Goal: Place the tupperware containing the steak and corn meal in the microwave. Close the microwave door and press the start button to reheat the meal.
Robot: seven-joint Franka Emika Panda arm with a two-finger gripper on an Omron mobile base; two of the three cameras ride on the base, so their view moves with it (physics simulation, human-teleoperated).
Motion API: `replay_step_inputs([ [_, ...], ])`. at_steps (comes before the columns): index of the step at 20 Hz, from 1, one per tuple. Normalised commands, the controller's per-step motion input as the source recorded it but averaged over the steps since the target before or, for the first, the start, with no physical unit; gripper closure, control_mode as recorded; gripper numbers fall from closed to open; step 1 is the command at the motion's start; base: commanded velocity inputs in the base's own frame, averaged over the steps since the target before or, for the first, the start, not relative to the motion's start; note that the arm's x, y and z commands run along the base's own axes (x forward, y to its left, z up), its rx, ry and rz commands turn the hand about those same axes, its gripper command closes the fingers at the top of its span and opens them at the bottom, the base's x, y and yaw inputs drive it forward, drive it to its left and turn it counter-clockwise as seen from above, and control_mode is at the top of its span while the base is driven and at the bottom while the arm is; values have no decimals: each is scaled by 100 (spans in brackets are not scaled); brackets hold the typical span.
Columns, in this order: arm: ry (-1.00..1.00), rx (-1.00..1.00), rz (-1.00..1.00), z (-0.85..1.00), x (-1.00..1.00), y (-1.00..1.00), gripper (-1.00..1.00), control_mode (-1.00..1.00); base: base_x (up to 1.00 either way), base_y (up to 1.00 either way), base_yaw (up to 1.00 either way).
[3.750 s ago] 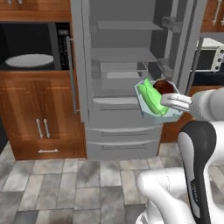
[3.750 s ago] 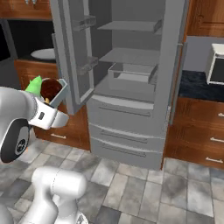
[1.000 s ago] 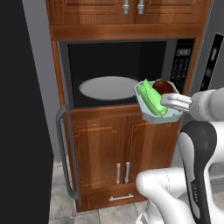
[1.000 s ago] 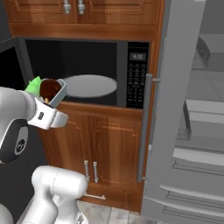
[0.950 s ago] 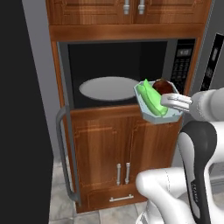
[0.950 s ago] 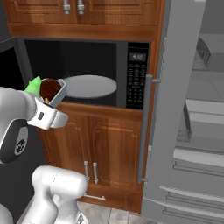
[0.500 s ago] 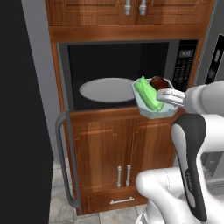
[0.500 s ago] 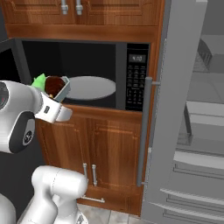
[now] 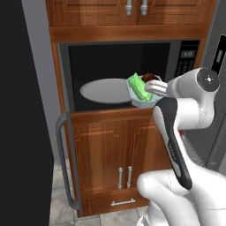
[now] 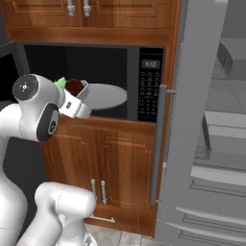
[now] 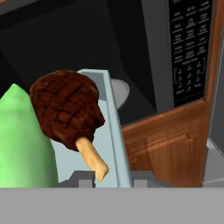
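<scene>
The tupperware (image 9: 140, 93) is a pale blue-grey tub carrying a bright green lump and a dark brown steak (image 11: 65, 108). My gripper (image 9: 154, 88) is shut on its near wall (image 11: 112, 131) and holds it at the front right of the microwave (image 9: 119, 75) opening, just above the sill, by the right edge of the grey turntable (image 9: 105, 91). In the right base view the tupperware (image 10: 71, 88) hangs at the cavity's left front with the gripper (image 10: 81, 93) on it. The microwave door (image 9: 26, 132) stands swung open on the left, its bar handle (image 9: 65, 163) low down.
The black keypad strip (image 9: 188, 59) borders the cavity on the right. Wooden cabinet doors (image 9: 119, 159) sit below the microwave. An open grey fridge door (image 10: 192, 120) with a long handle (image 10: 158, 144) stands close on the right.
The base has driven left from the fridge to the microwave. In the last second the arm has carried the tupperware up and forward to the cavity opening.
</scene>
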Motion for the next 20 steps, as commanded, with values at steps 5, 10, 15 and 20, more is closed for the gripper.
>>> replay_step_inputs([
  [5, 3, 5, 0, -18, 80, 0, 100, -100, 0, 0, 0],
  [10, 0, 3, 1, -19, 58, 0, 100, -100, 0, 0, 0],
  [15, 2, 0, 0, -42, 65, 7, 100, -100, 0, 0, 0],
  [20, 1, 0, 0, -18, 77, 10, 100, -100, 0, 0, 0],
])
